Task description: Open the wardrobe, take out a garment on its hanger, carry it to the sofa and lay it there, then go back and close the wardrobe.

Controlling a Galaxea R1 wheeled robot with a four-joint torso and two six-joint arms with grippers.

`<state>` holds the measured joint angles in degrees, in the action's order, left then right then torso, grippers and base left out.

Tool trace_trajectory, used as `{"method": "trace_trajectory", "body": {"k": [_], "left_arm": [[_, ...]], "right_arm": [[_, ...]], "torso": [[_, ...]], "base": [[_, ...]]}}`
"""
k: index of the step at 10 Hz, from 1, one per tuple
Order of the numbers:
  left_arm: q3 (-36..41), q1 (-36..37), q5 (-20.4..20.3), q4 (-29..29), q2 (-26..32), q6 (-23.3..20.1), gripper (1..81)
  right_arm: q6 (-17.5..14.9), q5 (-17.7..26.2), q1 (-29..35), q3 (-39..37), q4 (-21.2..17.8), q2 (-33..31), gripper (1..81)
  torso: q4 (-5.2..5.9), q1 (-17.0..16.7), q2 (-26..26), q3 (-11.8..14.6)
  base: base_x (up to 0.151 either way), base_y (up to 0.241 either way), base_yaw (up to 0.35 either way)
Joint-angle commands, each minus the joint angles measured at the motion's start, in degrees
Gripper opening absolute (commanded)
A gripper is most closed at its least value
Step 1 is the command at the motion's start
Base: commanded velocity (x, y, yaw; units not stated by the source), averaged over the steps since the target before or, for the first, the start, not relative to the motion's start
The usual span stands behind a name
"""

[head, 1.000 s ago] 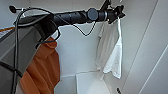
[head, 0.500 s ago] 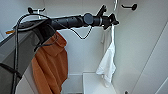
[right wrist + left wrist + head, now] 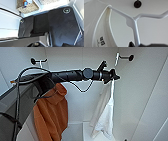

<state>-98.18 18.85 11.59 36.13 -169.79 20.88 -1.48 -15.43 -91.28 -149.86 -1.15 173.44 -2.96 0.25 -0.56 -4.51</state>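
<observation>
The wardrobe (image 3: 147, 97) stands open, its white interior taking in the head view from 9 to 3 o'clock, with a rust-orange hooded garment (image 3: 51, 114) hanging at about 8 o'clock and the white shirt (image 3: 105, 114) drooping at about 5 o'clock of centre. The left arm (image 3: 70, 75) reaches across from 9 o'clock, and the left gripper (image 3: 111, 75) sits at about 2 o'clock, right at the top of the shirt where the hanger (image 3: 134, 22) must be; from the left wrist view the hanger's neck runs down into the dark gripper parts, so it looks clamped on the hanger, though the fingers themselves are hard to read. To do this step well, I judge the arm should keep the hook, already unhooked, clear of its dark wall peg (image 3: 130, 57) at 1 o'clock, then draw straight out, keeping the shirt's collar (image 3: 108, 15) seated on the hanger's shoulder. The right gripper's state I cannot tell from its wrist view, where a woven basket (image 3: 26, 6) shows at 11 o'clock. Against half a second ago, the shirt hangs a little lower and farther from the peg, and the arm sits slightly lower in the view.
</observation>
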Motion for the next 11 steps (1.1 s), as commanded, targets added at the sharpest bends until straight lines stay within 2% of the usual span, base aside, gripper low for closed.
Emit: {"method": "trace_trajectory", "body": {"k": [1,2,4,7,9,11], "left_arm": [[7.53,4.33,-8.23,-1.50,5.05,-0.85,1.0],[11.93,1.86,-11.32,-1.42,7.34,-0.84,1.0],[21.87,-0.61,-14.84,-1.59,12.18,-0.93,1.0],[31.55,-3.07,-16.16,-1.42,18.07,-0.84,1.0],[36.04,-6.15,-19.94,-1.59,20.01,-1.19,1.0],[36.57,-7.91,-19.94,-1.59,20.28,-1.20,1.0]], "right_arm": [[-0.11,2.60,1.76,0.54,0.18,0.18,81.1],[-0.11,2.60,1.76,0.54,0.18,0.27,81.1],[-0.28,2.60,1.76,0.54,0.18,0.36,81.1],[-0.29,2.51,1.67,0.72,0.18,0.45,81.1],[-0.37,2.43,1.59,0.72,0.18,0.45,81.1],[-0.28,1.72,1.41,0.54,0.18,0.45,81.1]], "torso": [[0.00,0.00,0.00,0.00],[0.00,0.00,0.00,0.00],[0.00,0.00,0.00,0.00],[0.00,0.00,0.00,0.00],[0.00,0.00,0.00,0.00],[0.00,0.00,0.00,0.02]], "base": [[0.000,0.000,0.000],[0.000,0.000,0.000],[0.000,0.000,0.000],[0.000,0.000,0.000],[0.000,0.000,0.000],[0.000,0.000,0.000]]}}
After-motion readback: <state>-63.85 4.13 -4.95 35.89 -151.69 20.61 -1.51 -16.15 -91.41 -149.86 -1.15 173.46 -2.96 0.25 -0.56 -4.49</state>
